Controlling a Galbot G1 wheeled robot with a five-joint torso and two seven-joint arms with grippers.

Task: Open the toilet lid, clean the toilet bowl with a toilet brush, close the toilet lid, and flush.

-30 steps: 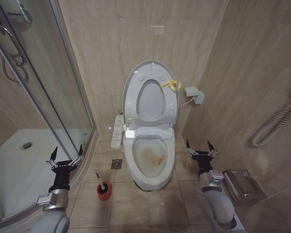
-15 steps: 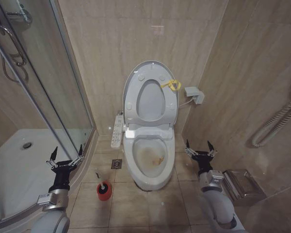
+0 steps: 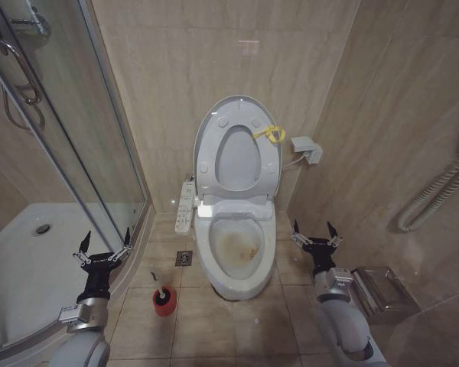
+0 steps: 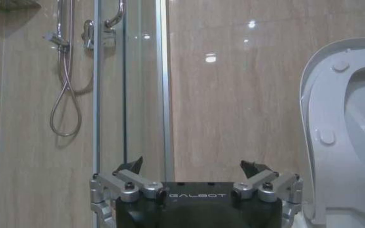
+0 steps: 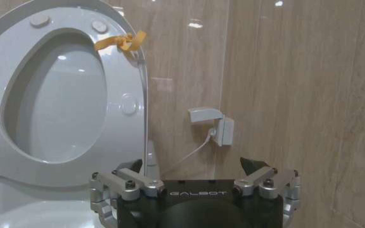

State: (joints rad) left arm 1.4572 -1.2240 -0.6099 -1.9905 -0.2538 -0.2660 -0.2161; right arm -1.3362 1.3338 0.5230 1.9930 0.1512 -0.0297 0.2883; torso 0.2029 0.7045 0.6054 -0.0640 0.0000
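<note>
A small bathroom tiled in beige, with a glass shower enclosure (image 3: 69, 145) filling the left of the head view and a white electronic toilet at centre. The toilet lid (image 3: 238, 115) already stands upright against the back wall in the upper middle of the frame, the seat ring (image 3: 237, 164) raised with it and a yellow loop (image 3: 271, 133) tied at its upper right edge — so the opening step looks done. Below it the toilet bowl (image 3: 236, 252) lies exposed, with yellowish-brown stains inside. The toilet brush (image 3: 160, 292) sits in its red holder cup (image 3: 164, 303) on the floor tiles, lower left of centre, just beside the bowl's base and untouched. The left gripper (image 3: 103, 245) hangs at lower left by the shower's curved sill, fingers spread wide and holding nothing; the right gripper (image 3: 314, 233) hovers at lower right beside the bowl, likewise wide open and empty. In the right wrist view the lid's underside bumpers (image 5: 40, 20) are plain. By my reading, scrubbing, closing the lid and flushing all remain — the brush has first to be picked up.
</note>
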